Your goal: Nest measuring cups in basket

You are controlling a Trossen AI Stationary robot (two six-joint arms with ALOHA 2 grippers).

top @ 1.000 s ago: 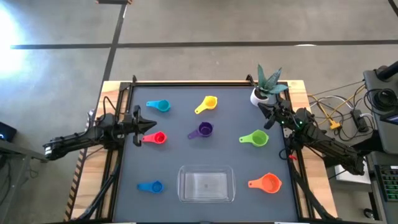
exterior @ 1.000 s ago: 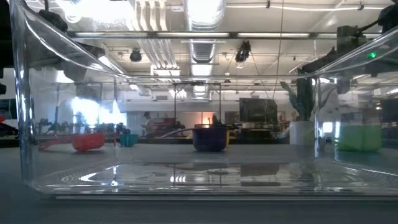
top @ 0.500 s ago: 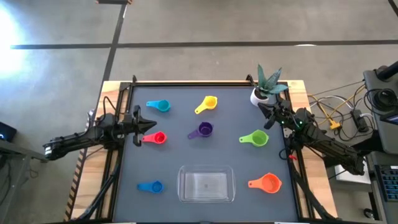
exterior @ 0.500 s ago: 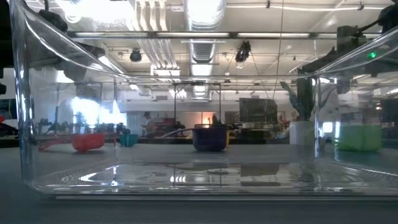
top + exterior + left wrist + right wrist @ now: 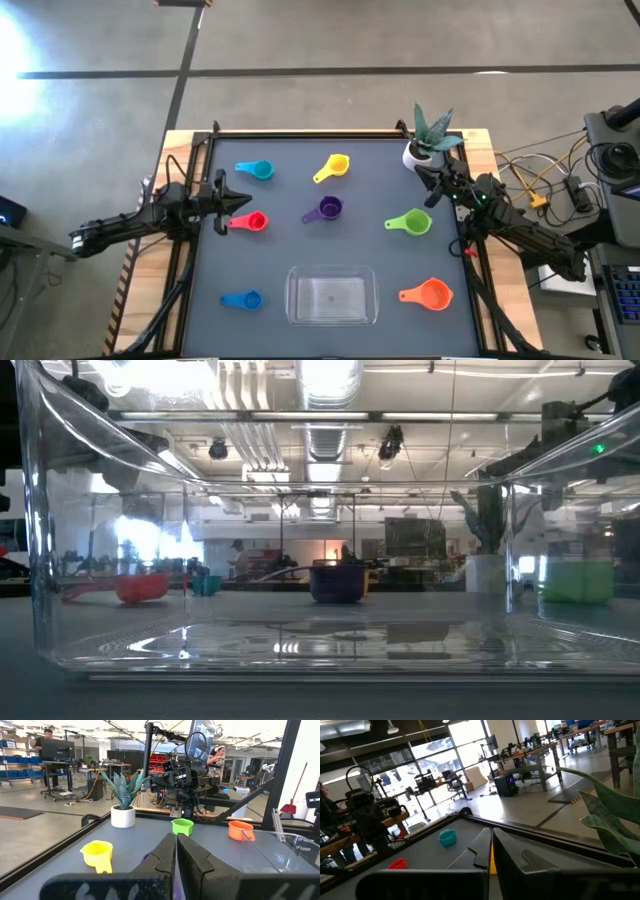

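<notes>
Several measuring cups stand on their bases on the dark mat in the high view: light blue (image 5: 256,170), yellow (image 5: 333,167), purple (image 5: 326,209), red (image 5: 250,222), green (image 5: 411,223), blue (image 5: 243,300) and orange (image 5: 428,294). The clear basket (image 5: 332,296) sits at the near edge between blue and orange; it holds nothing. Its walls (image 5: 40,540) fill the low view. My left gripper (image 5: 238,203) is shut, just beyond the red cup at the left side. My right gripper (image 5: 425,178) is shut, between the plant pot and the green cup. Both sets of fingers (image 5: 175,851) (image 5: 491,845) meet in the wrist views.
A small white pot with a spiky plant (image 5: 420,148) stands at the far right corner, beside my right gripper. A black frame (image 5: 300,131) rims the mat. Cables and equipment (image 5: 560,185) lie off the table's right. People show in the room beyond (image 5: 216,757).
</notes>
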